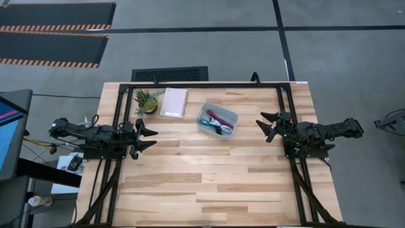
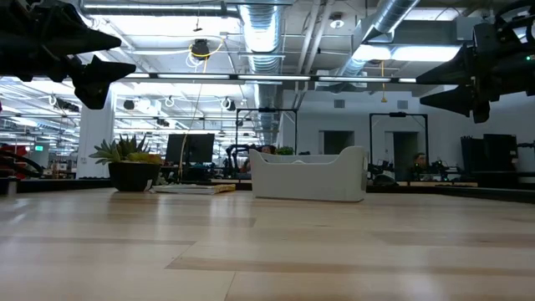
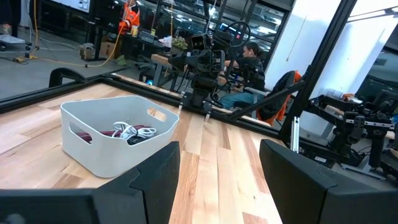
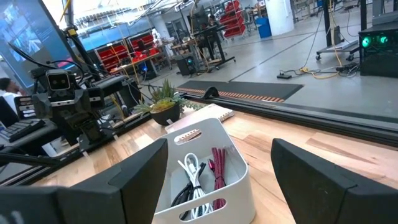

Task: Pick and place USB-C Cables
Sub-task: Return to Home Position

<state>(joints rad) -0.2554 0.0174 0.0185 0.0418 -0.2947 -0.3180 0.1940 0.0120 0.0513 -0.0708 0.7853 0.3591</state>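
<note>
A pale tray point(image 1: 217, 120) stands on the wooden table's far middle, also seen in the low view point(image 2: 308, 174). Inside it lie the USB-C cables: a white bundle point(image 4: 196, 177), a maroon one point(image 4: 217, 169) and a black one point(image 4: 180, 195), bunched together in the left wrist view point(image 3: 127, 132). My left gripper point(image 1: 150, 138) hovers open at the table's left edge, pointing level toward the tray. My right gripper point(image 1: 266, 124) hovers open at the right, also pointing at the tray. Neither holds anything.
A small green plant in a dark pot point(image 1: 145, 101) and a pale pink notebook point(image 1: 174, 102) sit left of the tray near the far edge. Black frame rails point(image 1: 202, 84) run along the far edge and both sides. The near half of the table is bare wood.
</note>
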